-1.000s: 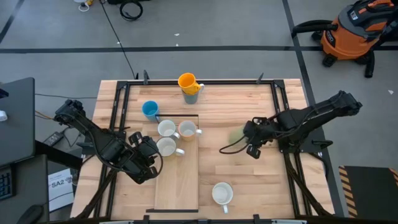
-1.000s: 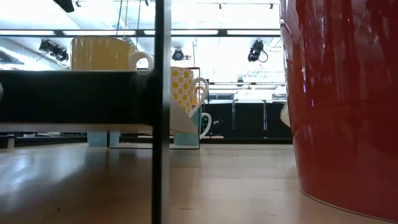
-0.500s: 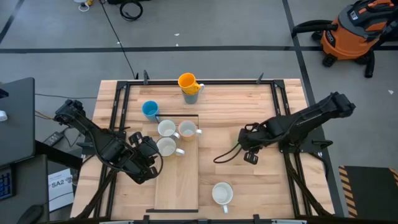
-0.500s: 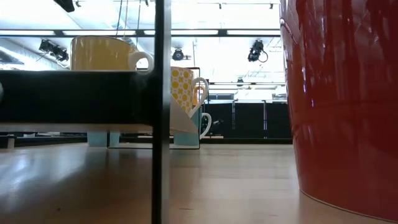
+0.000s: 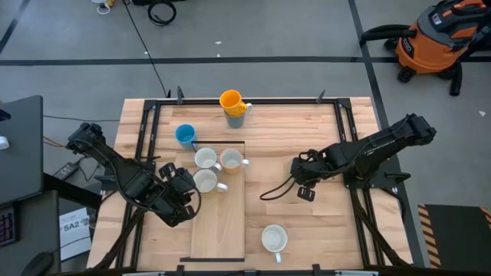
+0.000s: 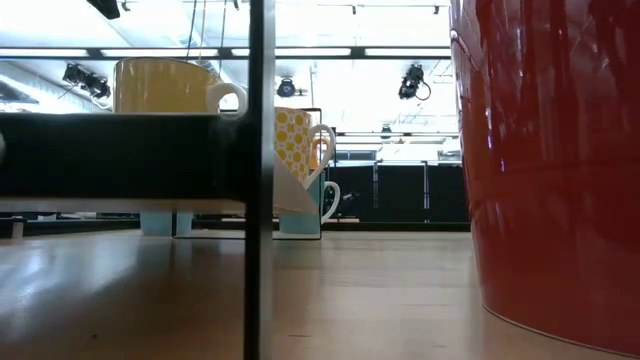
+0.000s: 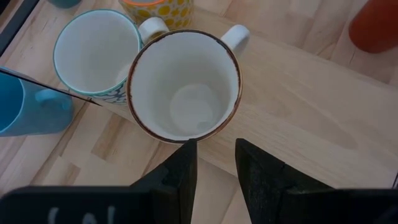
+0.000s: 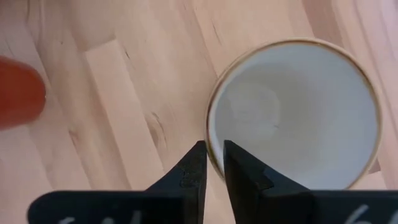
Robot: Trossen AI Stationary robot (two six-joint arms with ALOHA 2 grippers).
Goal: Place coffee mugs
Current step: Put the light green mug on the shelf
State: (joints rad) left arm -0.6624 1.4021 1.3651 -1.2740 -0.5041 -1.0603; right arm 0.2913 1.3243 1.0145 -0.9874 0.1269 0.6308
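Note:
In the right wrist view a cream mug (image 8: 298, 106) with a thin brown rim stands on the wood, and my right gripper (image 8: 213, 152) is slightly open just above its rim. The high view shows that gripper (image 5: 301, 176) right of the table's middle, with the arm hiding the mug. My left gripper (image 7: 214, 146) is open, just short of a brown-rimmed white mug (image 7: 185, 84) and not touching it. That mug (image 5: 205, 181) stands in a cluster with two other mugs (image 5: 205, 158) (image 5: 230, 159). My right gripper has nothing between its two fingers, which are still above the cream mug's rim (image 8: 210, 163). The fingers come from above, pointing steeply down. The mug sits upright with its base on the table.
A blue mug (image 5: 185, 135) stands far left of the cluster. An orange mug (image 5: 231, 100) sits on a greyish one (image 5: 235, 116) at the far edge. A white mug (image 5: 275, 238) is near the front. A red thing (image 6: 550, 160) fills the low view's right.
My right gripper has moved toward the table's left edge and a little nearer and lower. A pale mug glimpsed beside it a second ago is now hidden under the arm.

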